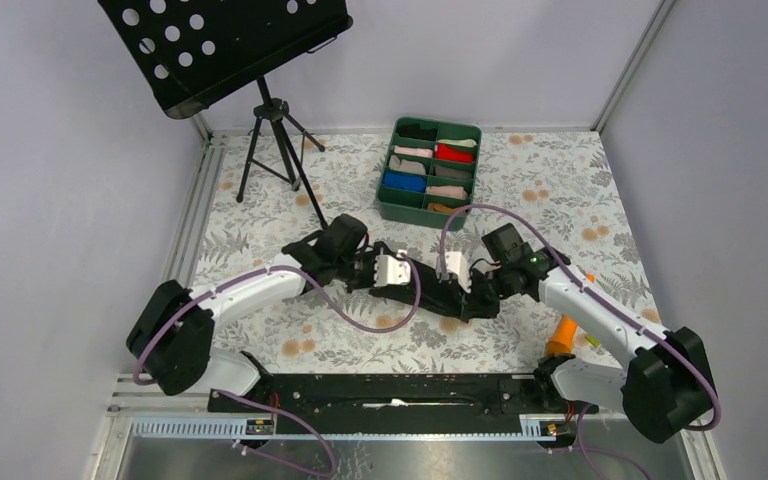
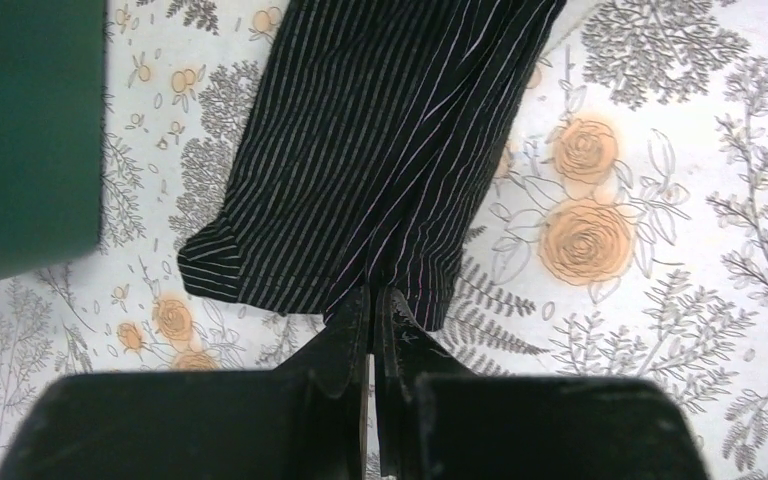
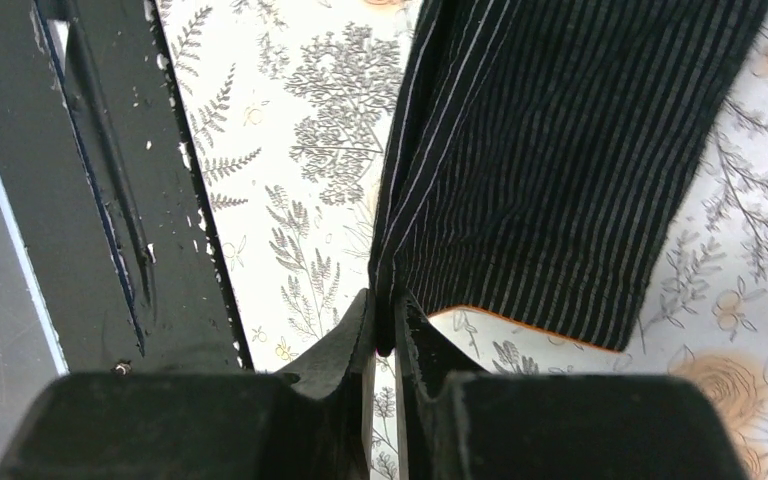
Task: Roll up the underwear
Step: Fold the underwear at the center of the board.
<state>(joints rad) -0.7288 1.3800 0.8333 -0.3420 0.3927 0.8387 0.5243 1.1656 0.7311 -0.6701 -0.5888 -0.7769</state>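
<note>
Both ends of the underwear (image 2: 380, 130) are pinched at centre frame, left gripper (image 2: 372, 298) on one, right gripper (image 3: 385, 305) on the other, likely to hold it taut for rolling.

I see my left arm (image 1: 250, 288) and right arm (image 1: 600, 308) as white shells between bulky black joints, each trailed by a looping purple cable (image 1: 370, 327). The left gripper (image 2: 372, 300) and right gripper (image 3: 385, 305) have matte black, wedge-shaped fingers (image 2: 345, 345), lightly scuffed, on boxy black housings.
</note>
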